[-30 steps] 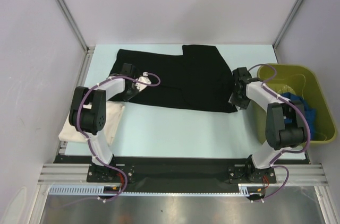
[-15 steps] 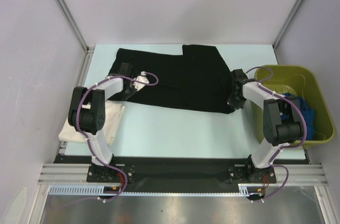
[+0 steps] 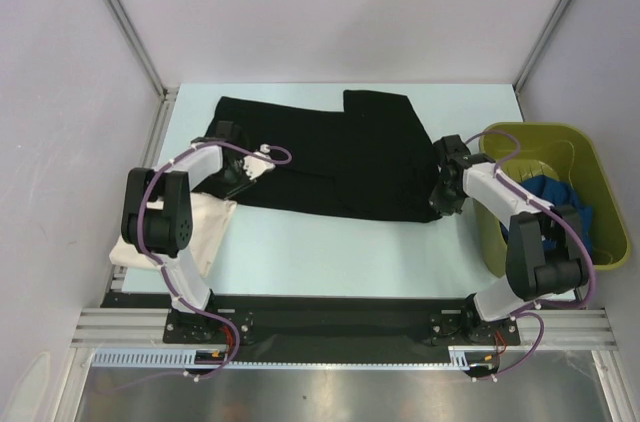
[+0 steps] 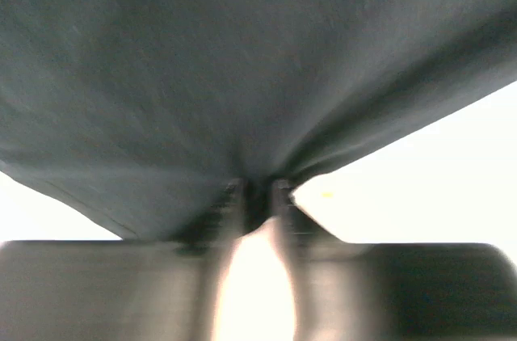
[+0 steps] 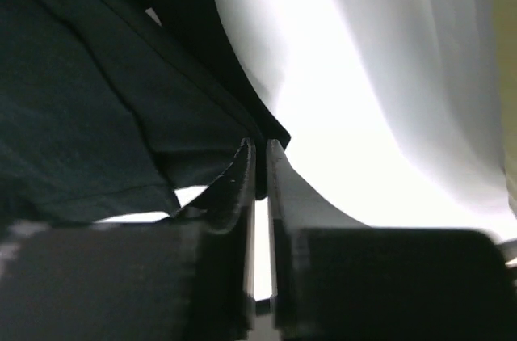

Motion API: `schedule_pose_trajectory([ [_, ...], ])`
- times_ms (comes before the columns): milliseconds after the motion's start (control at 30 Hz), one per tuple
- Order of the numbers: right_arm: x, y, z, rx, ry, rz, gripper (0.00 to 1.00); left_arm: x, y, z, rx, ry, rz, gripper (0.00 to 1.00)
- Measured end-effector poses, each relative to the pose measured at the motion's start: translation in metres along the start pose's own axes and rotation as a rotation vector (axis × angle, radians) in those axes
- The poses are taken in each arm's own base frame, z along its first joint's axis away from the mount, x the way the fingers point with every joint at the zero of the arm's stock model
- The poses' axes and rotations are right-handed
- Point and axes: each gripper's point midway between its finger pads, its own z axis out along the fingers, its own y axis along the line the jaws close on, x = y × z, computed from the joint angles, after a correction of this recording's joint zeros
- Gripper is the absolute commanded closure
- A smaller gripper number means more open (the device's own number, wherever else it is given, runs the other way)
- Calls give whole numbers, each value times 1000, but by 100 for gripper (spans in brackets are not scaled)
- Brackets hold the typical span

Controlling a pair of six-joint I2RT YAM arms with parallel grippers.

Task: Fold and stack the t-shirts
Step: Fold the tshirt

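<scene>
The black t-shirt (image 3: 340,152) lies spread across the far half of the table (image 3: 340,252), partly folded over itself, its long side running from the left edge toward the right edge. The left gripper (image 4: 257,195) is pinched together on a bunch of that dark cloth at the shirt's left end; the wrist view shows fabric gathering into the narrow gap between its fingers. The right gripper (image 5: 260,165) is clamped on the shirt's near-right corner, with the hem caught between two nearly touching fingers, just beside the olive-green bin (image 3: 590,157) at the right edge. The blue t-shirt (image 3: 560,197) lies crumpled inside that bin. The cream t-shirt (image 3: 190,232) rests at the near-left corner, under the left arm and near the black one – whether the two touch I cannot tell.
</scene>
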Motion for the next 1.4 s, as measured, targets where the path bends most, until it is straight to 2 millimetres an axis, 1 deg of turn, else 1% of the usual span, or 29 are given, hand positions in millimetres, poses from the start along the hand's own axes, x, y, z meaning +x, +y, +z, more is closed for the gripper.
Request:
schedule_pose_trajectory([
  [33, 3, -2, -2, 1, 9, 1, 79, 1, -2, -2, 17, 3, 4, 46],
  [67, 5, -2, -4, 0, 15, 2, 66, -1, -2, -6, 33, -2, 3, 43],
  [133, 7, -3, -9, -6, 19, -6, 59, -7, 4, -18, 51, -20, -4, 36],
  [167, 7, -2, -14, -17, 22, -12, 55, -13, 9, -26, 52, -41, -9, 35],
  [200, 5, -1, -19, -26, 24, -19, 54, -20, 18, -36, 46, -67, -17, 33],
  [233, 0, 4, -25, -47, 17, -27, 53, -28, 28, -46, 36, -95, -28, 31],
  [267, -9, 13, -33, -81, 1, -34, 50, -38, 41, -58, 16, -138, -46, 30],
  [300, -20, 22, -41, -113, -21, -40, 48, -46, 53, -68, -6, -176, -62, 29],
  [333, -34, 35, -55, -161, -48, -57, 47, -55, 68, -82, -29, -218, -95, 28],
  [367, -53, 50, -69, -217, -92, -69, 46, -64, 84, -95, -59, -264, -126, 28],
  [400, -69, 61, -82, -255, -130, -78, 46, -73, 100, -108, -90, -309, -163, 27],
  [467, -111, 92, -114, -354, -236, -106, 46, -88, 136, -130, -162, -390, -263, 26],
  [533, -149, 118, -138, -428, -327, -134, 46, -94, 165, -139, -220, -430, -361, 26],
  [567, -167, 129, -146, -454, -364, -142, 46, -97, 181, -140, -250, -445, -415, 26],
  [600, -184, 138, -148, -471, -394, -145, 46, -98, 192, -137, -267, -447, -462, 26],
  [667, -213, 151, -139, -484, -419, -135, 47, -100, 215, -122, -294, -444, -553, 24],
  [700, -228, 157, -129, -487, -431, -124, 47, -101, 222, -110, -295, -438, -595, 23],
  [767, -250, 162, -96, -465, -416, -103, 48, -101, 229, -81, -278, -414, -674, 21],
  [800, -257, 166, -80, -458, -411, -97, 48, -99, 231, -67, -269, -400, -712, 18],
  [833, -265, 168, -60, -442, -401, -86, 48, -97, 231, -53, -260, -386, -749, 16],
  [900, -274, 173, -16, -412, -369, -67, 47, -93, 231, -32, -244, -368, -814, 13],
  [967, -277, 180, 19, -400, -345, -52, 45, -87, 233, -14, -234, -361, -889, 11],
  [1033, -275, 189, 54, -392, -316, -37, 45, -81, 240, -4, -224, -377, -963, 10],
  [1100, -269, 196, 81, -384, -295, -25, 46, -74, 251, 0, -230, -398, -1024, 9],
  [1133, -265, 196, 91, -371, -288, -21, 47, -74, 259, 1, -239, -421, -1052, 9],
  [1200, -261, 198, 107, -350, -285, -10, 48, -67, 271, 2, -258, -447, -1098, 6],
  [1300, -262, 198, 117, -323, -307, 4, 50, -63, 283, 6, -271, -476, -1154, 5],
  [1400, -267, 202, 121, -312, -338, 23, 51, -66, 289, 16, -260, -508, -1206, 6],
])
